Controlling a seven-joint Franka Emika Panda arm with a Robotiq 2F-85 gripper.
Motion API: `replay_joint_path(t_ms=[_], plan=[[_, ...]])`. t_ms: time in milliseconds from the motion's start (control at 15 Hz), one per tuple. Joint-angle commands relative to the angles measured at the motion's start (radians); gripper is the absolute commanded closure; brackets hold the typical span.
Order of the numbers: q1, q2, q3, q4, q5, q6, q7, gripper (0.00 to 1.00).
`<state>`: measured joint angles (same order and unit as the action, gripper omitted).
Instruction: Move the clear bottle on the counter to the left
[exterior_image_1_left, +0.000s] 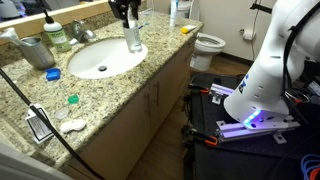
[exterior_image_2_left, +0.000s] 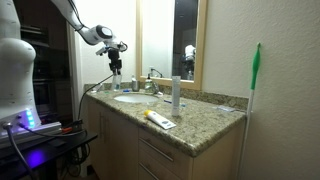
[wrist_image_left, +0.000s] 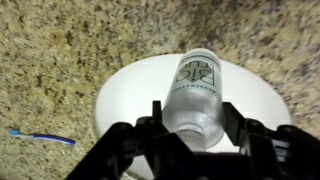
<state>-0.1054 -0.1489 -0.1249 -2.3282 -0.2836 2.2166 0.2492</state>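
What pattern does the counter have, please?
The counter is speckled beige-brown granite, clearest in the wrist view.

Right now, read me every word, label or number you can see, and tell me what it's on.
Small clear plastic bottle: dark printed label, reading 'Bio true', upside down.
Tall white-and-blue bottle: any print is too small to read.
Green soap bottle: the label's print is too small to read.

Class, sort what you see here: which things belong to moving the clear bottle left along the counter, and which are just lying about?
Job: clear bottle, tool gripping it, counter.
Lying about: green soap bottle, blue toothbrush, white-and-blue bottle, toilet.
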Motion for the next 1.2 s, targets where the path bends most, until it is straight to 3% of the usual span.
replay_joint_path(t_ms=[0, 267, 400, 467, 600, 667, 867, 1133], plan=[[0.07, -0.153, 0.106, -0.141, 0.001, 0.019, -0.02, 0.65], [0.14, -0.149, 0.185, -0.159, -0.006, 0.052, -0.099, 0.65], [0.136, -0.139, 0.199, -0.14, 0.006, 0.018, -0.048, 0.65], [0.139, -0.135, 0.205, -0.14, 0.006, 0.021, -0.045, 0.4], [0.137, -0.132, 0.206, -0.14, 0.006, 0.02, -0.042, 0.4], [0.136, -0.132, 0.206, -0.14, 0.006, 0.02, -0.042, 0.65], [0.146, -0.104, 0.182, -0.115, 0.065, 0.096, -0.093, 0.65], [0.11, -0.058, 0.132, -0.062, 0.071, 0.232, -0.185, 0.65]])
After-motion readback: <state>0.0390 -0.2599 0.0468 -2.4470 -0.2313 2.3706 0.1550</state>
